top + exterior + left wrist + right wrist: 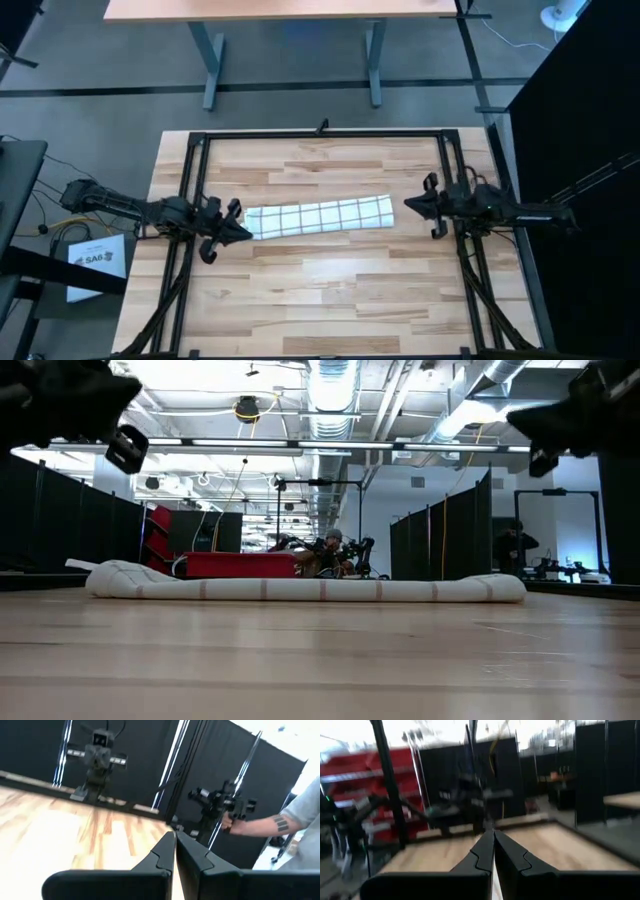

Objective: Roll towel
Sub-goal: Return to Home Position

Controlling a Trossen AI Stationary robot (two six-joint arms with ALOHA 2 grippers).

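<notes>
Centrally, long towel (318, 216) strip, left jaws, right jaws pressed together, floor sheet (97, 262) print unclear

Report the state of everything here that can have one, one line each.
towel, folded into a long narrow strip, lying on the table, held by neither claw.
left claw, shut, empty, above the table beside the towel's nearer end.
right claw, shut, empty, above the table, apart from the towel's other end.
</notes>
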